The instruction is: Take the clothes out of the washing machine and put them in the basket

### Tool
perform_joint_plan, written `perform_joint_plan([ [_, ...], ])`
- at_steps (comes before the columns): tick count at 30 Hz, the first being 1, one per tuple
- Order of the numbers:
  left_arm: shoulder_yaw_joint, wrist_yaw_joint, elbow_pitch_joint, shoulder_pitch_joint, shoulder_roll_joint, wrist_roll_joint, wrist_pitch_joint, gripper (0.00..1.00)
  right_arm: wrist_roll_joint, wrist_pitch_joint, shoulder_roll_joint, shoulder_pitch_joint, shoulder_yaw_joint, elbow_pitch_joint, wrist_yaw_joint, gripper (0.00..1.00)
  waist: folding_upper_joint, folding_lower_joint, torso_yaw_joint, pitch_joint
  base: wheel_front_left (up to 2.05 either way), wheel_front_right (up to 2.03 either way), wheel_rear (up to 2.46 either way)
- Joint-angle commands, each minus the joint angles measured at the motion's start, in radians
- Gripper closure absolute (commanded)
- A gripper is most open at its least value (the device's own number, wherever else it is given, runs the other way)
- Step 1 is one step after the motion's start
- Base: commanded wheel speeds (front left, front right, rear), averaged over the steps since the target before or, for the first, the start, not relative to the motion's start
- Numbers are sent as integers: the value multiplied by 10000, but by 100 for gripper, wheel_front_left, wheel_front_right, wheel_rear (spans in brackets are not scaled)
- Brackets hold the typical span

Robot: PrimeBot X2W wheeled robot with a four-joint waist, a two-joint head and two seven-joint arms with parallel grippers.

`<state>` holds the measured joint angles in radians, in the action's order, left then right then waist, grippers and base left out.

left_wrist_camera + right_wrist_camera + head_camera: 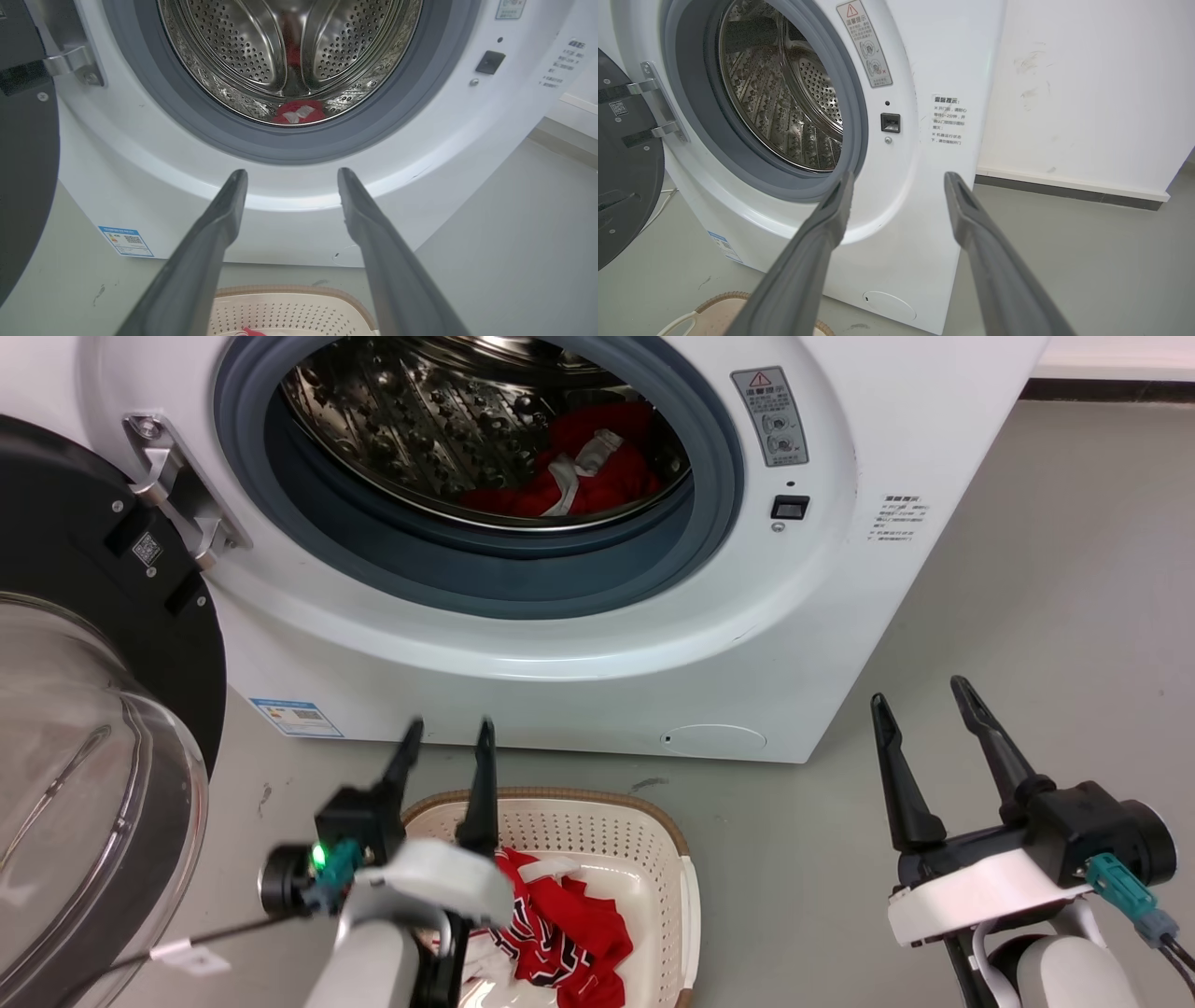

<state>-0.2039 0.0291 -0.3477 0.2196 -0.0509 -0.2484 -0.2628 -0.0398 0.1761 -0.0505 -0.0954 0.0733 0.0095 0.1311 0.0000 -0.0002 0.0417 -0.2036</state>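
In the head view you see the washing machine (560, 653) across the upper frame, its door (93, 709) swung open at the left edge. 1 red garment (597, 467) with white trim lies in the drum (420, 420), at the upper centre. At the bottom centre the basket (607, 817) stands on the floor (1027, 616) just in front of the machine, with red and white clothes (560, 924) inside it. Your left pincer (450, 728) hangs over the basket's left part, fingers (484, 775) apart and empty. Your right pincer (919, 695) sits at the lower right above the floor, also spread and holding nothing

In the left wrist view the 2 fingers stand parted, pointing at the machine's front below the porthole (289, 147). The red garment shows low in the drum, at upper centre, and the basket's rim lies at the bottom edge between the fingers

In the right wrist view the 2 fingers are parted too, with the porthole at upper left, a white wall (1087, 93) at the right and a bit of basket rim at lower left
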Motion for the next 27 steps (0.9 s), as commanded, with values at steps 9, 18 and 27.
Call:
perform_joint_plan([
  [9, 179, -228, -464, 2150, 10, -24, -29, 0, 5, -137, 6, -58, 113, -521, -7, 0, 0, 2, -195, -524, 0, 0, 0],
  [18, 410, -698, -2870, 5234, -475, 299, -15, 0, -132, -6, 8, -424, 456, -678, -7, 0, 0, 2, -979, -1867, 0, 0, 0],
  [27, 379, -821, -5045, 8251, -1213, 534, 647, 0, -429, 350, 9, -1001, 882, -561, -7, 0, 0, 2, -1700, -3444, 0, 0, 0],
])
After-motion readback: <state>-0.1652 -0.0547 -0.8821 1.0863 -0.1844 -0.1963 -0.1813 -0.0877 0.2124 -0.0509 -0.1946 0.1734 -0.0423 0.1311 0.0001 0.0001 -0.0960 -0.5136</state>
